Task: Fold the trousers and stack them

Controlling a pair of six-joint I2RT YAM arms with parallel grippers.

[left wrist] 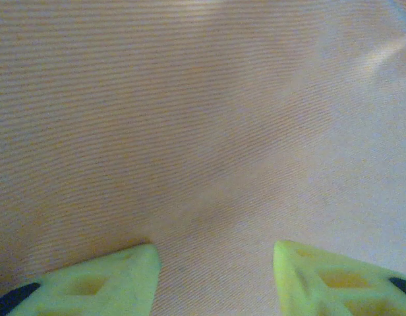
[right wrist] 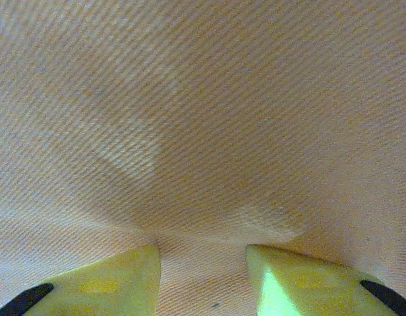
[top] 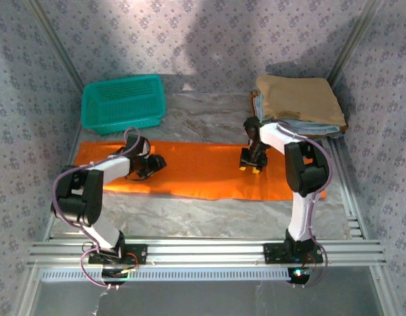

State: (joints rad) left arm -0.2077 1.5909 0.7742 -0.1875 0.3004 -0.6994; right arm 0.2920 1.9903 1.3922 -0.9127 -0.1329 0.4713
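Observation:
The orange trousers (top: 196, 174) lie flat in a long strip across the middle of the table. My left gripper (top: 155, 162) is down on their left part. In the left wrist view its yellow-green fingers stand wide apart, so this gripper (left wrist: 216, 263) is open, with plain orange cloth (left wrist: 190, 118) under and between them. My right gripper (top: 250, 166) is down on the right part of the trousers. In the right wrist view it (right wrist: 203, 263) is open too, its fingers closer together, and the cloth (right wrist: 203, 131) puckers slightly just ahead of the tips.
A teal basket (top: 124, 102) stands at the back left. At the back right is a stack with a tan folded garment (top: 298, 97) on top of light blue folded garments (top: 308, 126). Patterned walls close in on both sides; a metal rail (top: 203, 250) runs along the near edge.

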